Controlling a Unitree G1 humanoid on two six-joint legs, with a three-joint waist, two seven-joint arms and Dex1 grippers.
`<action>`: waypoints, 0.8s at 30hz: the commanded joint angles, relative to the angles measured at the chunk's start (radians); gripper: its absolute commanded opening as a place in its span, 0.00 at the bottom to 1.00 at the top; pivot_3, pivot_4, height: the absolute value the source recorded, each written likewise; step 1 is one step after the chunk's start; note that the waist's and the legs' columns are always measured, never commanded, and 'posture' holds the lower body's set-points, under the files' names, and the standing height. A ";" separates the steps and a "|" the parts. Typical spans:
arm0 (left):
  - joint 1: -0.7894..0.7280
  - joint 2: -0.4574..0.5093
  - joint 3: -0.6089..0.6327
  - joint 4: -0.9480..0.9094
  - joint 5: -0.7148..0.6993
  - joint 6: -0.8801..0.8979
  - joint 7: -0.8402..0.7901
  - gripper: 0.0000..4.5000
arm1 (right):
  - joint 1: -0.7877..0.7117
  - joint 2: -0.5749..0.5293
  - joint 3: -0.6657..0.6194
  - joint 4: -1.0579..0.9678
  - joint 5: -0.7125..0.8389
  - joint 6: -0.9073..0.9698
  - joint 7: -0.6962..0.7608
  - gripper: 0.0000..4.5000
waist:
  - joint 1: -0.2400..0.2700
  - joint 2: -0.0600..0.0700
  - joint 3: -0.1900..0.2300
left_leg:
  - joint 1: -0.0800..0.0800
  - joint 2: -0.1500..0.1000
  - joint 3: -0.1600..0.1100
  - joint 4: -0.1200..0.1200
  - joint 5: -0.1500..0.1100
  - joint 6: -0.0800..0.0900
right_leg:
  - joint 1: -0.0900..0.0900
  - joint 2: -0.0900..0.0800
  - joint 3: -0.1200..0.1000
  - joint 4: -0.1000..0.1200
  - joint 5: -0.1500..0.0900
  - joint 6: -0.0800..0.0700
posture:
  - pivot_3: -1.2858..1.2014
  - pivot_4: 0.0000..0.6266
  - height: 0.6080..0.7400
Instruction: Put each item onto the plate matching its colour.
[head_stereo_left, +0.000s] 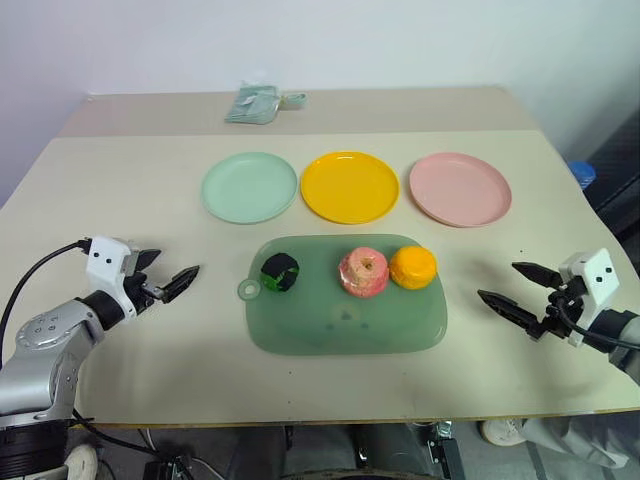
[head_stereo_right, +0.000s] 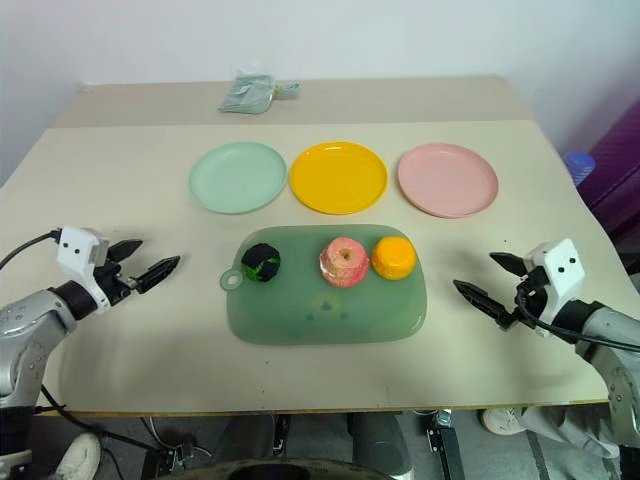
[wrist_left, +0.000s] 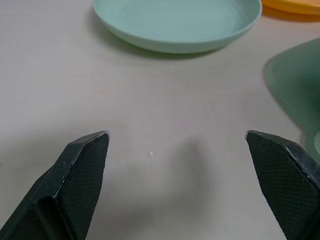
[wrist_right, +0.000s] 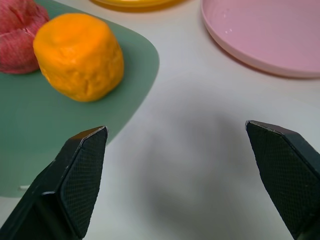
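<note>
Three items sit in a row on the green cutting board (head_stereo_left: 345, 320): a dark green-black ball (head_stereo_left: 279, 271), a pink-red apple (head_stereo_left: 363, 272) and an orange fruit (head_stereo_left: 412, 267). Behind the board lie a mint green plate (head_stereo_left: 249, 187), a yellow plate (head_stereo_left: 350, 187) and a pink plate (head_stereo_left: 460, 188), all bare. My left gripper (head_stereo_left: 168, 272) hovers open left of the board, pointing toward it. My right gripper (head_stereo_left: 512, 287) is open too, right of the board. The right wrist view has the orange fruit (wrist_right: 80, 56) and the pink plate (wrist_right: 265, 32) ahead of the fingers.
A crumpled pale green packet (head_stereo_left: 256, 103) lies at the table's far edge. The table's front edge runs just below both arms. A blue object (head_stereo_left: 583, 175) is to the right of the table.
</note>
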 joint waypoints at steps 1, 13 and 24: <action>-0.003 0.005 0.016 -0.036 0.000 -0.005 0.009 1.00 | -0.015 0.004 0.011 -0.050 0.001 0.007 -0.028 1.00 | 0.000 0.000 0.000 | 0.000 0.000 0.000 0.000 0.000 0.000 | 0.000 0.000 0.000 0.000 0.000 0.000 | 0.52 0.24 1.00; -0.121 -0.086 -0.031 -0.139 -0.088 0.090 0.074 1.00 | -0.092 0.046 0.024 -0.099 -0.024 0.008 -0.172 1.00 | 0.004 0.000 0.000 | -0.001 0.000 0.000 0.000 0.000 0.000 | 0.000 0.000 0.000 0.000 0.000 0.000 | 0.52 0.24 1.00; -0.273 0.014 -0.262 -0.202 -0.152 0.181 -0.196 1.00 | 0.013 0.035 -0.020 -0.384 0.233 0.214 -0.163 1.00 | -0.005 0.000 0.000 | 0.000 -0.001 0.000 0.000 0.000 0.000 | 0.000 0.002 0.000 0.000 0.000 0.000 | 0.52 0.24 1.00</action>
